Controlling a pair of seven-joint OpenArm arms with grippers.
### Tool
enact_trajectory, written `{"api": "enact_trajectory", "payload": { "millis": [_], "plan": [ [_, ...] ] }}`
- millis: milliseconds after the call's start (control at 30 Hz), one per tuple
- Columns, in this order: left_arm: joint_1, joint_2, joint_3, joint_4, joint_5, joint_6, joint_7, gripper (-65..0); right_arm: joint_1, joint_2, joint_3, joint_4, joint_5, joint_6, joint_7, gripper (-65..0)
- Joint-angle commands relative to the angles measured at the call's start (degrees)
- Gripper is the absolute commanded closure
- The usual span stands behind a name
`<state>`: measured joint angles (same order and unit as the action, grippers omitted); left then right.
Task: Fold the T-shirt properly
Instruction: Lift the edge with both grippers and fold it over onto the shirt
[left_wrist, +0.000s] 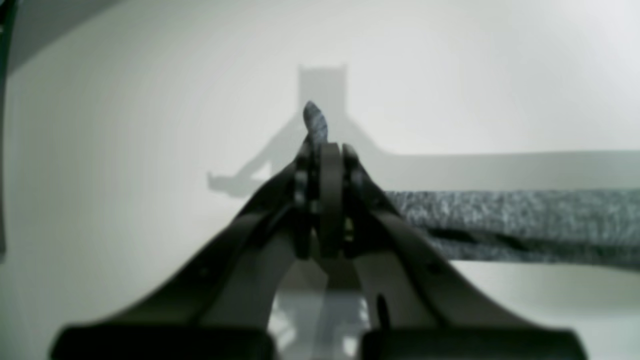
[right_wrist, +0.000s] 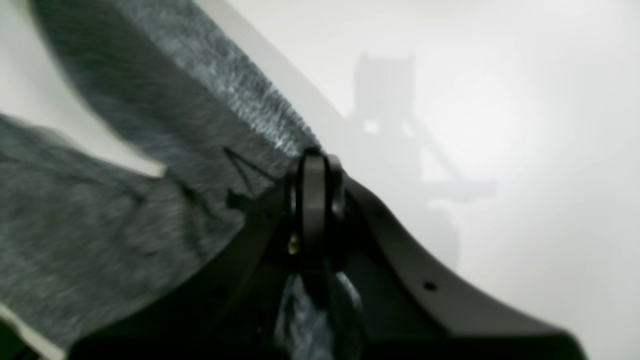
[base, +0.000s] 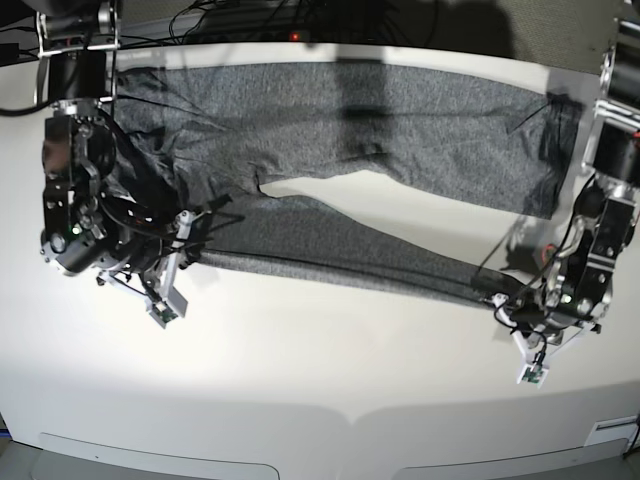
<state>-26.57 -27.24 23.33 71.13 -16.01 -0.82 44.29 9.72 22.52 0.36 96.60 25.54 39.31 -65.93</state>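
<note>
1. Your left gripper (left_wrist: 320, 150) has its jaws pinching the T-shirt (base: 330, 130) edge; a grey tip pokes out.
2. Your right gripper (right_wrist: 312, 165) pinches the cloth too.
3. The shirt lies across the far half of the white table (base: 330, 370); the near half is bare.

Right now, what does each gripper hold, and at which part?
Both hold the T-shirt: the left gripper pinches a sleeve end, the right gripper a fold near the body.

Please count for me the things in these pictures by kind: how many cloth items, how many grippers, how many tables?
Grey T-shirt: 1
Grippers: 2, the left gripper and the right gripper, each shut on the T-shirt
White table: 1
Total: 4
</note>
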Motion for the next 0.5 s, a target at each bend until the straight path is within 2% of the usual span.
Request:
{"api": "enact_trajectory", "payload": {
  "millis": [0,233,333,467],
  "plan": [
    [-0.7,-1.6,-0.4,2.3,0.5,0.4,-0.6,0.0,0.5,1.5,0.4,2.9,0.9,-0.1,-0.2,0.0],
    [9.6,-7.1,-0.5,13.9,1.7,0.4,2.5,0.0,-7.8,5.9,0.4,11.8,1.9,-0.1,-2.5,0.0],
    [14.9,-9.4,-0.5,20.4,4.0,0.7,3.3,0.0,-11.5,6.5,0.4,14.6,1.5,-0.1,-3.0,0.0],
    [22.4,-11.5,-0.5,29.8,8.3,1.9,7.2,0.0,-16.3,8.4,0.4,18.5,1.4,0.0,-3.8,0.0]
  ]
}}
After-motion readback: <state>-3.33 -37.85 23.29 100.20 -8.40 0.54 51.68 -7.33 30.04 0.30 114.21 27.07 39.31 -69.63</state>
